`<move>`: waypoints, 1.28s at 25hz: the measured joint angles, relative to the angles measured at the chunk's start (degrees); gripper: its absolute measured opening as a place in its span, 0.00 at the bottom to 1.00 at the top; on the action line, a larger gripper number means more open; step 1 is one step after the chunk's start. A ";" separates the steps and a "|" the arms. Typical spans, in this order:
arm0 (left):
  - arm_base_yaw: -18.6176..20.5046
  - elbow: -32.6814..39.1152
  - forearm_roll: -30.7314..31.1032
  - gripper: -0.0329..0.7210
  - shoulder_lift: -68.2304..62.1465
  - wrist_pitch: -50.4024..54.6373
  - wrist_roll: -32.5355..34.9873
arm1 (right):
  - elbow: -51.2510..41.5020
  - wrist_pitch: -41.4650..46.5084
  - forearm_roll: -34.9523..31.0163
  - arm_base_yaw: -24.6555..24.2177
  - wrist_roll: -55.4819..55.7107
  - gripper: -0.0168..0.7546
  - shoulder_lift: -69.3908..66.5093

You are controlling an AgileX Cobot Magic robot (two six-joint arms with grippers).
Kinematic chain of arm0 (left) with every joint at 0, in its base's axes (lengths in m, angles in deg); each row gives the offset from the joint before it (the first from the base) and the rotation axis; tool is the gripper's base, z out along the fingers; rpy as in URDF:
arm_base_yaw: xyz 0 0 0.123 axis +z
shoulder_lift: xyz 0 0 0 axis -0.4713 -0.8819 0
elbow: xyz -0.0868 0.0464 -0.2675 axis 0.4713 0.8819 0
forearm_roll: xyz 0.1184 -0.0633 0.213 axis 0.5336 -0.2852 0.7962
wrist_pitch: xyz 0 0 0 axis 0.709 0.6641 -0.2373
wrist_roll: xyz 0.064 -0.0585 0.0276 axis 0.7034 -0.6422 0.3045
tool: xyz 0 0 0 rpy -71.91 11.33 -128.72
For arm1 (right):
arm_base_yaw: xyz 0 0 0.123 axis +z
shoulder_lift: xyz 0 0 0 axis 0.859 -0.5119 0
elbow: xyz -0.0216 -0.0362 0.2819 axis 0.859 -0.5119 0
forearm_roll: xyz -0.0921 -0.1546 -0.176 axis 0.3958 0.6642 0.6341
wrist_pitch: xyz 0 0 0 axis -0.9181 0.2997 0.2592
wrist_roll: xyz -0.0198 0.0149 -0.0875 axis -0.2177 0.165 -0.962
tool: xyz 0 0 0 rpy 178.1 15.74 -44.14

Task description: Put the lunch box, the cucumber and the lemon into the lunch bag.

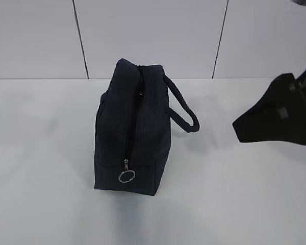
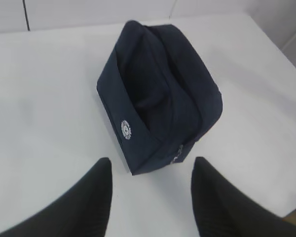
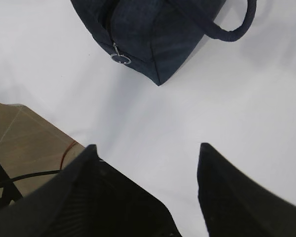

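The dark navy lunch bag [image 1: 132,130] stands on the white table, its zipper drawn along the top and down the near end to the silver ring pull [image 1: 126,176]. Its padded handle [image 1: 186,109] loops out to the right. The bag also shows in the left wrist view [image 2: 158,94] and the right wrist view [image 3: 158,29]. The lunch box, the cucumber and the lemon are out of view. My left gripper [image 2: 150,165] is open and empty, back from the bag's corner. My right gripper [image 3: 148,148] is open and empty, to the right of the bag in the exterior view [image 1: 245,125].
The white table [image 1: 51,194] ends at a white panelled wall behind the bag. In the right wrist view the table's edge [image 3: 64,136] shows, with tan floor and a cable beyond it.
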 joint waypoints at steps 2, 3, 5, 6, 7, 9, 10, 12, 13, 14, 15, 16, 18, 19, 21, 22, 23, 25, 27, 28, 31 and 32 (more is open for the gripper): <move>0.00 1.20 0.00 0.55 0.68 -1.39 0.00 | -1.95 -1.50 0.00 0.00 0.14 0.64 0.62; 0.00 2.04 0.00 0.55 1.09 -1.92 0.00 | -3.15 -2.58 0.00 0.00 0.14 0.64 0.72; 0.00 3.97 0.00 0.55 1.89 -2.61 0.00 | -5.66 -5.69 -0.23 0.00 0.14 0.64 1.12; 0.00 5.24 0.00 0.55 2.58 -3.00 0.00 | -7.14 -7.19 -0.52 0.00 -0.08 0.64 1.35; 0.00 6.60 0.00 0.54 3.29 -3.50 0.00 | -8.59 -9.04 -0.89 0.00 -0.21 0.64 1.49; 0.00 9.12 0.00 0.54 4.73 -4.81 0.04 | -11.36 -12.59 -1.28 0.00 -0.59 0.64 1.83; 0.00 10.56 0.00 0.54 5.61 -5.67 0.27 | -12.93 -14.43 -1.41 0.00 -0.88 0.63 1.98; 0.00 13.23 0.00 0.54 7.22 -7.25 0.99 | -15.81 -18.04 -1.54 0.00 -1.76 0.63 2.00; 0.00 14.64 0.00 0.53 8.06 -8.01 1.46 | -17.37 -19.54 -1.54 0.00 -2.46 0.64 2.00; 0.00 16.01 -0.11 0.53 8.86 -8.75 1.82 | -18.87 -21.37 -1.76 0.00 -3.09 0.64 2.00; 0.00 17.30 -0.23 0.53 9.50 -9.21 2.39 | -20.29 -23.12 -1.88 0.00 -3.89 0.64 2.00; 0.00 18.25 -0.48 0.52 10.19 -9.93 2.63 | -21.36 -24.36 -2.01 0.00 -4.45 0.63 2.00; 0.00 20.01 -0.70 0.52 11.43 -10.97 2.86 | -23.23 -26.38 -2.44 0.00 -4.82 0.63 2.00; 0.00 20.46 -0.82 0.52 11.83 -11.48 2.97 | -23.61 -26.92 -2.71 0.00 -4.95 0.63 2.00; 0.00 20.68 -1.05 0.52 12.17 -12.45 3.00 | -24.01 -27.31 -2.95 0.00 -5.16 0.63 2.00; 0.00 20.68 -1.05 0.52 12.17 -12.73 3.00 | -24.09 -27.47 -3.21 0.00 -5.16 0.63 2.00; 0.00 20.68 -1.15 0.52 12.20 -13.15 3.00 | -24.15 -27.72 -3.33 0.00 -5.27 0.63 2.00; 0.00 20.68 -1.38 0.52 12.29 -13.47 3.00 | -24.23 -28.45 -3.47 0.00 -5.27 0.63 2.10; 0.00 20.68 -1.48 0.52 12.29 -13.52 3.00 | -24.23 -30.55 -3.61 0.00 -5.27 0.63 2.10; 0.00 20.68 -1.48 0.52 12.29 -13.52 3.00 | -24.23 -31.52 -3.61 0.00 -5.27 0.63 2.10; 0.00 20.68 -1.48 0.52 12.29 -13.52 3.00 | -24.23 -32.59 -3.61 0.00 -5.36 0.63 1.73; 0.00 20.68 -1.57 0.52 12.29 -13.52 3.00 | -24.23 -32.59 -3.61 0.00 -5.36 0.63 1.29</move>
